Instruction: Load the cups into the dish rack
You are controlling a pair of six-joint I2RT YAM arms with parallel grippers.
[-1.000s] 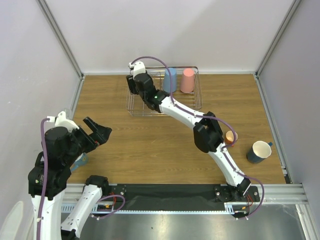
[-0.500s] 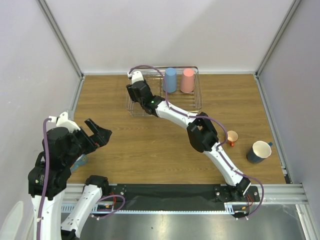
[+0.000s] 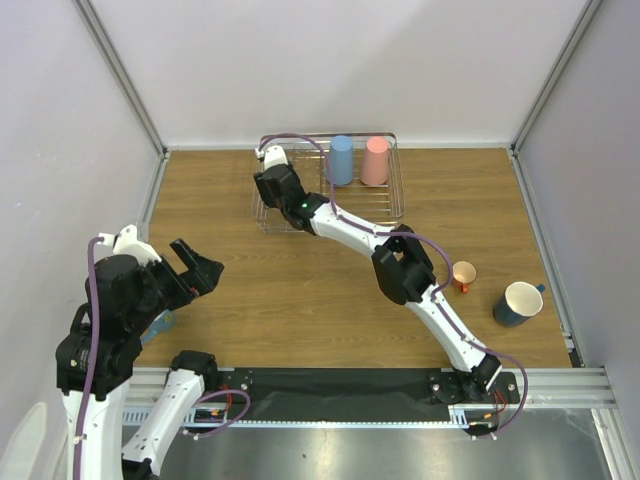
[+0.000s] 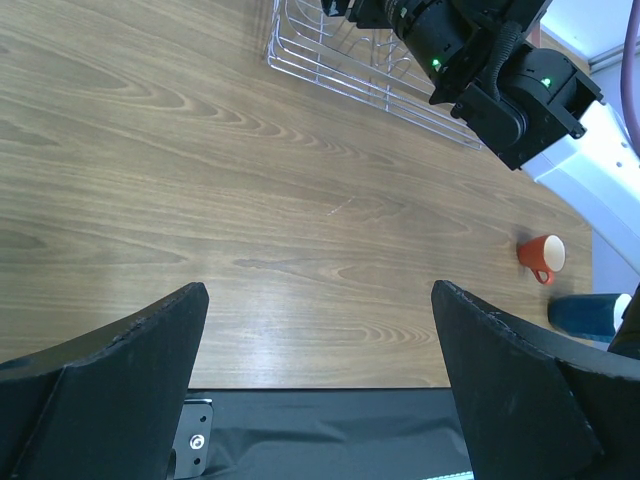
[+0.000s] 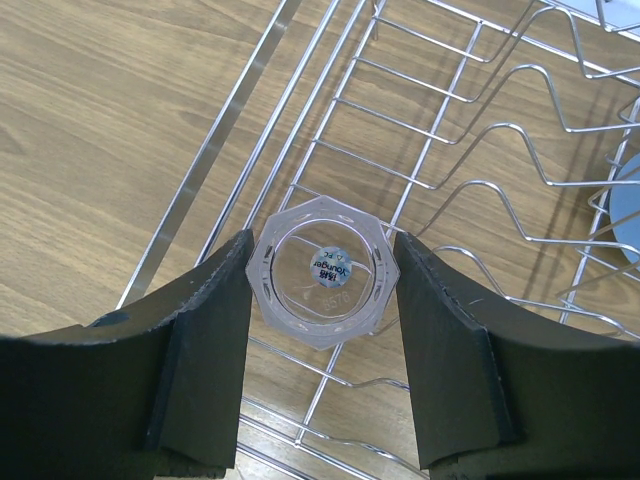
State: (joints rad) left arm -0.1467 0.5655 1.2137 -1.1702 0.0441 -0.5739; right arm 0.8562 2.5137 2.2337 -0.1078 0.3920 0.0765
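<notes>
The dish rack is a silver wire basket at the back of the table. A light blue tumbler and a pink tumbler stand upside down in its back part. My right gripper is over the rack's left end. In the right wrist view it is shut on the clear glass, held base up just above the rack wires. The small orange cup and the dark blue mug stand on the table at the right. My left gripper is open and empty at the near left.
The left wrist view shows the rack, the right arm, the orange cup and the mug. A small bluish thing lies half hidden under the left arm. Walls close in the table on three sides.
My right gripper has moved down toward the rack with the glass, then nearly stopped. Its elbow has shifted off the orange cup. The left arm has not moved.
</notes>
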